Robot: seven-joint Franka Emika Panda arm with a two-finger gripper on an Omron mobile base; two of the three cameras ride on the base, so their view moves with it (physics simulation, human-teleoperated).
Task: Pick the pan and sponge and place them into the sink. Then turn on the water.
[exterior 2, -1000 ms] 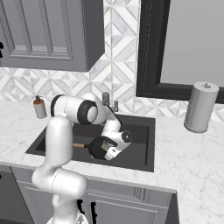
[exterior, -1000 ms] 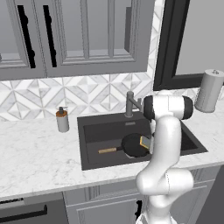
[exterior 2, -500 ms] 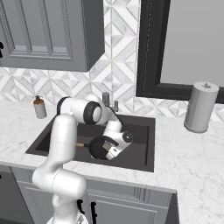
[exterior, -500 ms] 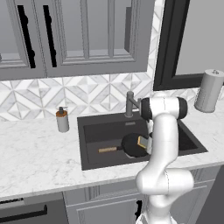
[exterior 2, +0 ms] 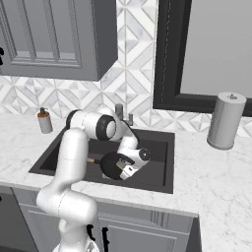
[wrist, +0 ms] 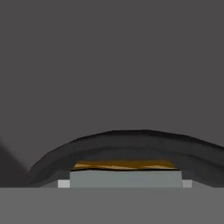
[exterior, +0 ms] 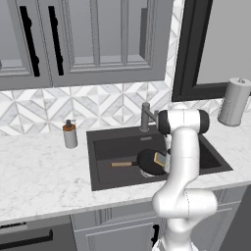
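Already down in the sink point(exterior: 103, 169), gripper point(exterior: 165, 160) sits low centre-right of the left base view, jaws spread wide around the sponge point(exterior: 159, 159), which sits over the pan point(exterior: 148, 162). Pan handle runs left across the basin. Hand view: sponge point(wrist: 126, 175) at bottom centre, pan rim arcing above. Faucet point(exterior: 146, 116) is up-left of the hand.

Arm point(exterior: 181, 162) is glossy white, built from fat rounded tubular links; bulbous white base segment at 5 o'clock of the left base view; joint ends capped in dark grey/black discs, one big cap on the shoulder-like link point(exterior 2: 104, 127); wrist housing point(exterior 2: 134, 160) white with a small dark round face and black trim; no cables, screws or markings discernible.
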